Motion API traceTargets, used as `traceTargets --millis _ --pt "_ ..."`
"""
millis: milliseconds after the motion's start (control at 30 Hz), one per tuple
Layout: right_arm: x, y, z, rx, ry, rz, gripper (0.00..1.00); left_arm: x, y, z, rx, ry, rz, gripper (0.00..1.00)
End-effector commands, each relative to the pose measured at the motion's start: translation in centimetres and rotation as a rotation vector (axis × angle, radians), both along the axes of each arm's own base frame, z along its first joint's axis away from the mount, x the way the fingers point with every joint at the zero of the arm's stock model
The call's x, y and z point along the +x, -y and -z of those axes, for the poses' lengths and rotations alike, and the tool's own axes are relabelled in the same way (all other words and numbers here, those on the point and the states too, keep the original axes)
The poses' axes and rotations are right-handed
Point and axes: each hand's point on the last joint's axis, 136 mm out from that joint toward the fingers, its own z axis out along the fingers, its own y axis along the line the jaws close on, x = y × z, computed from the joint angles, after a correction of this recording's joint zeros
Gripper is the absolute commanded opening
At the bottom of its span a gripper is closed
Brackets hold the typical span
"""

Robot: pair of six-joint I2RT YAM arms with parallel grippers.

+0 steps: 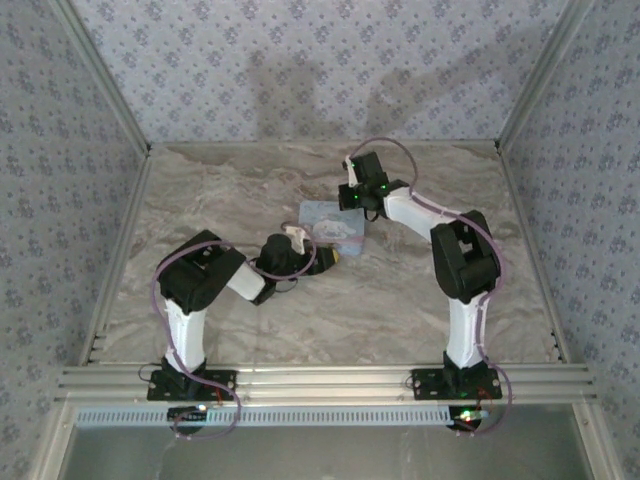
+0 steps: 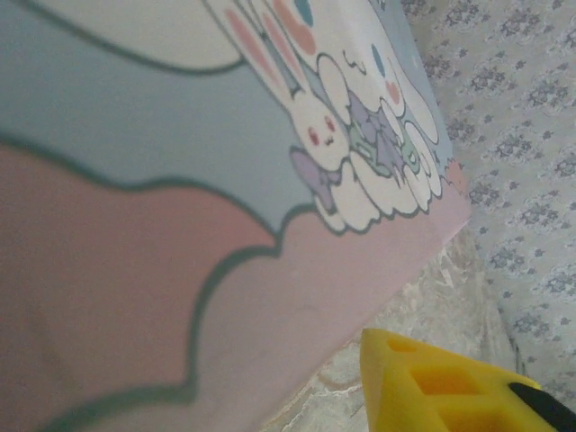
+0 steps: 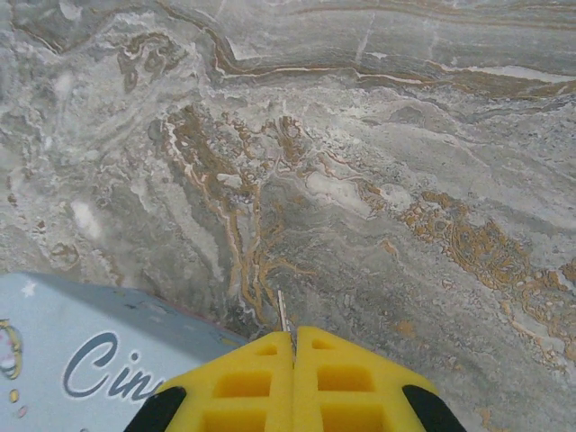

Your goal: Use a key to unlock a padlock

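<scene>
Padlock too small to pick out, presumably at tin (image 1: 322,215). Key (image 3: 282,315): thin metal tip pinched between closed fingers of right gripper (image 3: 294,337), beside tin's edge, likely staged for insertion. Left gripper (image 1: 333,256) at tin's near edge, probably bracing; partly open.

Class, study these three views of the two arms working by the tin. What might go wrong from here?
1. The right gripper is shut on a thin metal tip, probably the key; so little protrudes that it may twist or slip.
2. The left gripper sits right beside the tin; a small move could shove it.
</scene>
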Motion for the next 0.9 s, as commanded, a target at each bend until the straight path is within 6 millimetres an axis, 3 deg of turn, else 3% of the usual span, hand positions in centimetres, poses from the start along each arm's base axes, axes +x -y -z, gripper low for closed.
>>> traceTargets --millis 0,133,333,533,867 --pt "-0.3 0.1 -1.6 0.028 0.033 0.010 0.00 -0.4 0.1 2.0 0.057 -0.048 0.006 0.46" --pt "-0.3 0.2 -0.5 0.015 0.013 0.013 0.00 -0.8 1.8 1.6 0.034 -0.034 0.046 0.46" --pt "-0.4 0.3 1.4 0.000 -0.017 0.020 0.00 -1.6 2.4 2.6 0.039 -0.053 0.047 0.50" --pt "-0.6 0.4 1.7 0.004 -0.019 0.022 0.00 -1.9 2.5 3.5 0.035 -0.063 0.024 0.49" --pt "-1.2 0.6 1.4 0.005 -0.011 0.020 0.00 -1.5 0.4 3.7 0.032 -0.075 -0.032 0.28"
